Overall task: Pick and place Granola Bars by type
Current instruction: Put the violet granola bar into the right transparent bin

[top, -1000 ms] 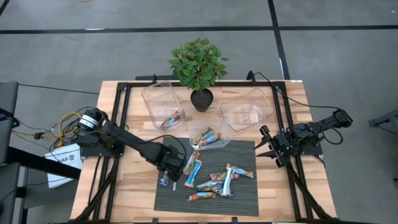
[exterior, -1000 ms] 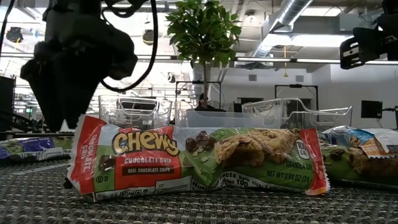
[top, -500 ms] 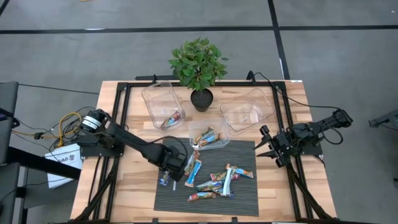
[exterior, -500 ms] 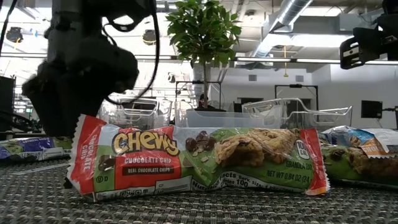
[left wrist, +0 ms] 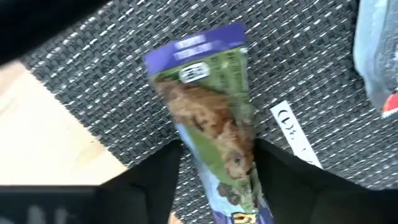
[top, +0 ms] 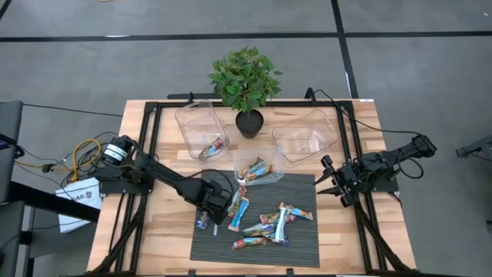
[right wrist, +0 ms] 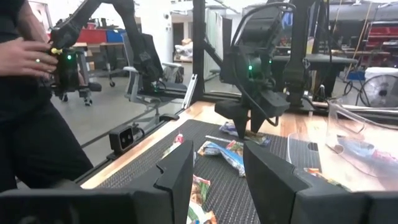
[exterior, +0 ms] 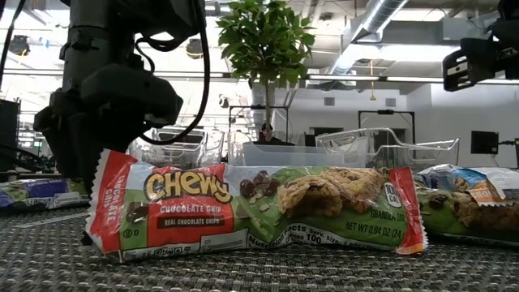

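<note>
Several granola bars (top: pixel 265 223) in shiny wrappers lie flat on a dark woven mat (top: pixel 304 250). A red-and-green one (exterior: pixel 251 211) fills the low view. My left gripper (top: pixel 209 208) hangs low at the mat's left edge, pointing down over a green bar with a purple end (left wrist: pixel 208 112). That bar lies on the mat, and the open fingers stand on either side of its long edges. A thin white stick (left wrist: pixel 292 134) lies beside it. My right gripper (top: pixel 327 185) waits open at the table's right side. My left gripper (left wrist: pixel 217 152) comes from above with one finger (left wrist: pixel 158 177) along each long edge of the green bar, across its width near its middle (left wrist: pixel 217 143). The bar lies flat on the mat. Whether the fingers touch it, I cannot tell.
Three clear bins stand beyond the mat: a far-left one (top: pixel 192 123) with one bar, a middle one (top: pixel 269 160) with several, and a far-right one (top: pixel 307 135). A potted plant (top: pixel 246 81) stands at the far edge. A person (right wrist: pixel 25 93) stands at the table's near side.
My left gripper has come down toward the mat at its left edge, over the green bar. In the low view it sits lower than before. The bars have stayed where they were.
</note>
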`<state>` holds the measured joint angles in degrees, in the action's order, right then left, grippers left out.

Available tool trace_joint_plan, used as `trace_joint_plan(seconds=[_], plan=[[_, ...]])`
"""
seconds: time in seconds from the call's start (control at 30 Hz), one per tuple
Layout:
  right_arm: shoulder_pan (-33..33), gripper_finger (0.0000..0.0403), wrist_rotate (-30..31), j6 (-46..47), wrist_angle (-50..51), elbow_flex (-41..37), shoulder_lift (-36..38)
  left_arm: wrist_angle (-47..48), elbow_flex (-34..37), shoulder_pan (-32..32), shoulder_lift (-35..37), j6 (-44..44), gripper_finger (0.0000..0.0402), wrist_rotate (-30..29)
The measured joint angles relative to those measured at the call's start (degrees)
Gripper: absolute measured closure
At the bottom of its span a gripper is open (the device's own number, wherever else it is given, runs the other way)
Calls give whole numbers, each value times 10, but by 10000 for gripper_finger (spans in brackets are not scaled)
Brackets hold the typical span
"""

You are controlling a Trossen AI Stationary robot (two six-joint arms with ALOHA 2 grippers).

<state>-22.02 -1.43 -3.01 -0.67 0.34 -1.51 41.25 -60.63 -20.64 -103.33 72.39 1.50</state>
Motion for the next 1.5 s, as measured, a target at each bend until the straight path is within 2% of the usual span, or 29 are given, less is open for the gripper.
trace_joint_plan(seconds=[0.27, 0.5, 0.63, 0.8, 0.97, 1.13, 1.33, 1.5], plan=[[0, 270, 0, 0, 0, 0, 0, 8, -3, 0, -1, -15, 323, -2], [0, 268, 0, 0, 0, 0, 0, 41, -47, 0, -2, -60, 386, -4], [0, 270, 0, 0, 0, 0, 0, 53, -85, 3, -2, -88, 395, -20], [0, 269, 1, 1, -1, 0, 0, 76, -143, 21, -2, -126, 387, -46], [0, 270, 25, 47, -34, 0, 1, 78, -215, 42, -2, -177, 394, -83], [0, 270, 121, 95, -145, 0, 1, 68, -291, 67, -1, -261, 395, -136], [0, 270, 216, 318, -306, 0, 1, 1, -364, 97, -1, -384, 388, -154], [0, 270, 311, 444, -324, 0, 1, -95, -396, 117, -1, -463, 396, -154]])
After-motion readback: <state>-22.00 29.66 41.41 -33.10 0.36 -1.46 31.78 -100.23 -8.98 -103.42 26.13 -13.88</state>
